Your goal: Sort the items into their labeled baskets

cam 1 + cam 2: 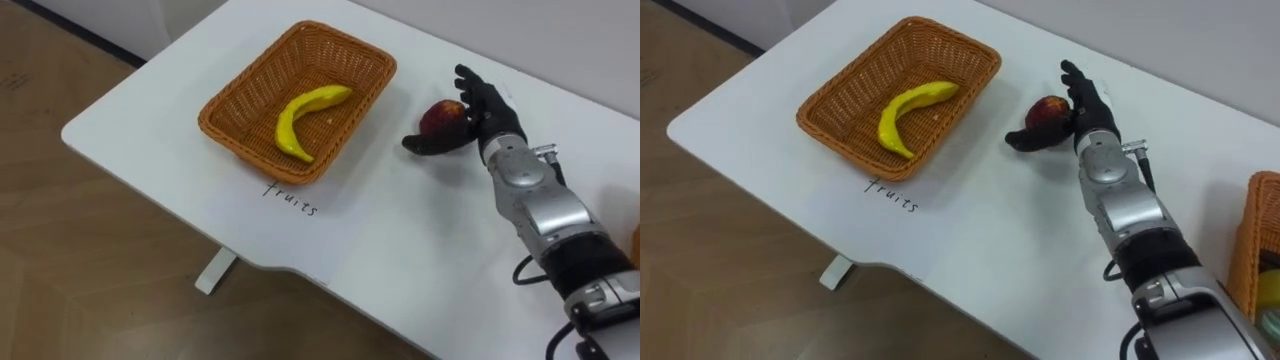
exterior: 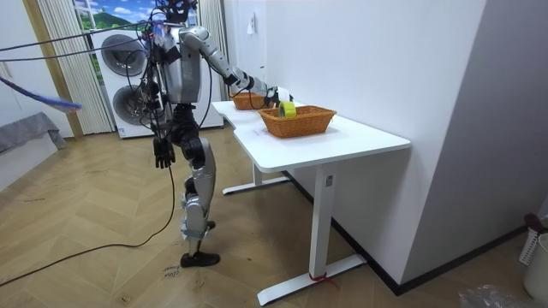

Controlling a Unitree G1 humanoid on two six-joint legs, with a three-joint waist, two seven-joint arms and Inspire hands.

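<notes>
Reaching across table point(image 1: 400, 250), right hand point(image 1: 487, 108) open: fingers straight along apple's point(image 1: 441, 117) far side, thumb spread in front of it. Apple sits on table just right of basket point(image 1: 225, 105). Banana point(image 1: 300, 115) lies inside basket. Left hand point(image 2: 163, 154) hangs at robot's side.

Black robot hand point(image 1: 488, 112) on a silver forearm with black cabling.

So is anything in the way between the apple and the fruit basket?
No, nothing visible. The right hand is at the apple, and just bare table lies between it and the basket. A banana lies in the basket, with room left beside it.
</notes>
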